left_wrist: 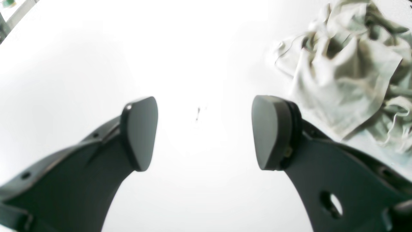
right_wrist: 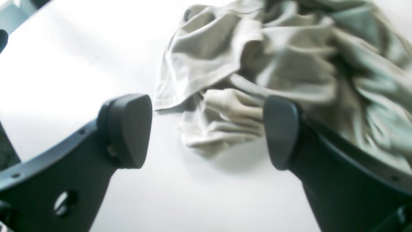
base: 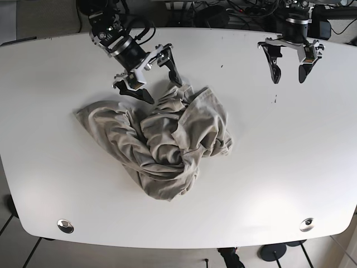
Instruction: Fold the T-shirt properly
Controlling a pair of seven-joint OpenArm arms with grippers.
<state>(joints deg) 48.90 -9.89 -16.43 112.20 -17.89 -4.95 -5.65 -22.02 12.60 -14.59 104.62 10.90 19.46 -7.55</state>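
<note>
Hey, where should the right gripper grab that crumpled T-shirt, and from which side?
Probably the loose hem edge of the T-shirt lying flat on the table, nearest the open right gripper. Come from the bare table side, sliding one finger under: that edge is thin, while the bunched middle is layered.

T-shirt (base: 162, 139): 1 (crumpled) | table (base: 279, 167): 1 | grippers: 2
</note>
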